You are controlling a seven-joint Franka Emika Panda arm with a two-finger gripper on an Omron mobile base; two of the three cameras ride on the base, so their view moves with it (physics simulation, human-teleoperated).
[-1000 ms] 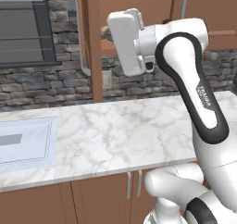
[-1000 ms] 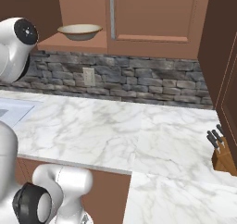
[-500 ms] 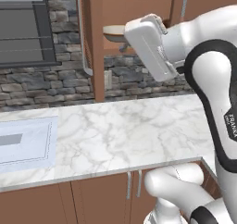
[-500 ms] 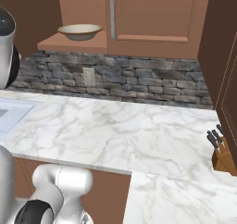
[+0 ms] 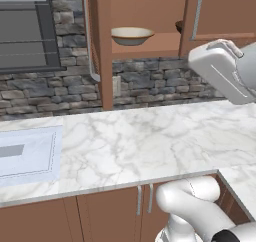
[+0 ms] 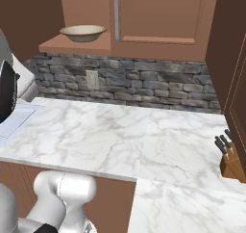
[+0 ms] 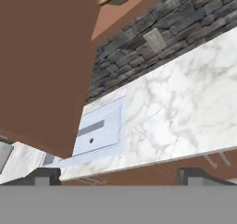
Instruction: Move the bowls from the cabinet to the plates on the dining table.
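Nearest to us our gripper hangs with its two dark fingertips spread wide and nothing between them, so we carry no bowl yet. Beyond it runs the marble counter, with a sink set in toward its left end and a knife block by its right edge; we see no plate and no bowl on it, and we cannot make out the dining table from here. Behind the counter comes the stone backsplash with a wall socket. Farthest, the cabinet stands with its left door swung open, and the cream bowl sits upright on the shelf near its front edge. A dark rounded shape peeks out just behind the closed right door's edge; we take it for the second bowl but cannot be sure. We judge the task barely begun: both bowls are left to fetch, and reaching into the shelf for the cream one comes first.
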